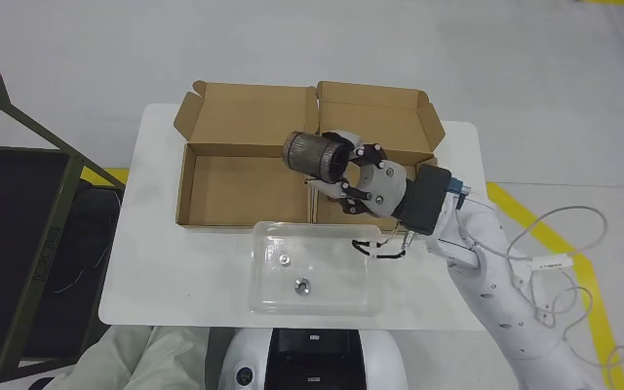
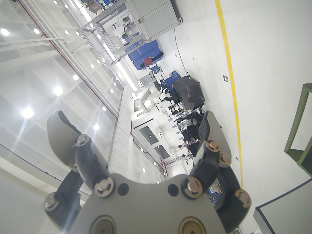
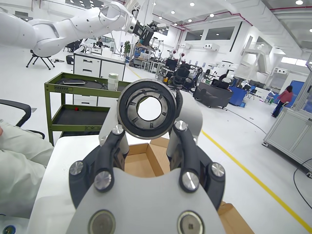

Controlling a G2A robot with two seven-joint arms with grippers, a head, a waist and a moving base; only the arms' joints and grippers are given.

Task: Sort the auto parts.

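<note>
Your right gripper point(image 1: 334, 164) is clamped on the bearing point(image 1: 312, 153) above the cardboard boxes point(image 1: 244, 190); centre it over one box and lower before releasing; left gripper point(image 2: 132, 122) apart, empty.

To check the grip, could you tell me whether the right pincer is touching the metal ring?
Touching. The right wrist view shows the right pincer clamped against both sides of the metal ring.
</note>
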